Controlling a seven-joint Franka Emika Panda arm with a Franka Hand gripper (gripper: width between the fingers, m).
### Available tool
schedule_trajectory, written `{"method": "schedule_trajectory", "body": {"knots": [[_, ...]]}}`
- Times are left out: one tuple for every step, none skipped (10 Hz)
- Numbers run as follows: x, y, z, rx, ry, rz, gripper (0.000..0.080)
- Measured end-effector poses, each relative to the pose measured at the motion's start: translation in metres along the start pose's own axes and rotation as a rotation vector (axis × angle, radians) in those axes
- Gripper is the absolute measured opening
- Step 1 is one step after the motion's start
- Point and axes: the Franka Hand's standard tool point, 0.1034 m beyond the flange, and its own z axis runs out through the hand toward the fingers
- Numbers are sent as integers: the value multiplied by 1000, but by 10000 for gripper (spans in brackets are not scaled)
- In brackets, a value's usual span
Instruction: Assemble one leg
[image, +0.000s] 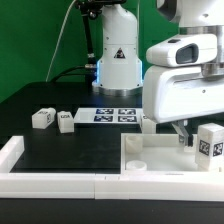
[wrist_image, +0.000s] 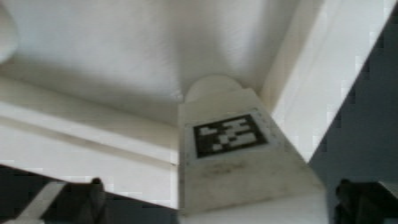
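Observation:
In the wrist view a white leg with a black-and-white tag stands between my gripper's two dark fingers, over the large white panel. The jaws stand wide apart, with a gap showing on each side of the leg. In the exterior view the gripper hangs low over the panel's right part, and a tagged leg stands between its fingers. Two more legs lie on the black table at the exterior view's left.
The marker board lies in front of the robot base. A low white fence runs along the table's front and left edges.

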Motion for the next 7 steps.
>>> {"method": "schedule_trajectory", "body": {"knots": [[0, 1, 0, 0, 1, -4, 540], [0, 0, 0, 0, 1, -2, 540], [0, 1, 0, 0, 1, -2, 401], [0, 0, 0, 0, 1, 7, 290], [0, 0, 0, 0, 1, 51, 290], [0, 0, 0, 0, 1, 55, 290], [0, -1, 1, 5, 7, 161, 290]]}}
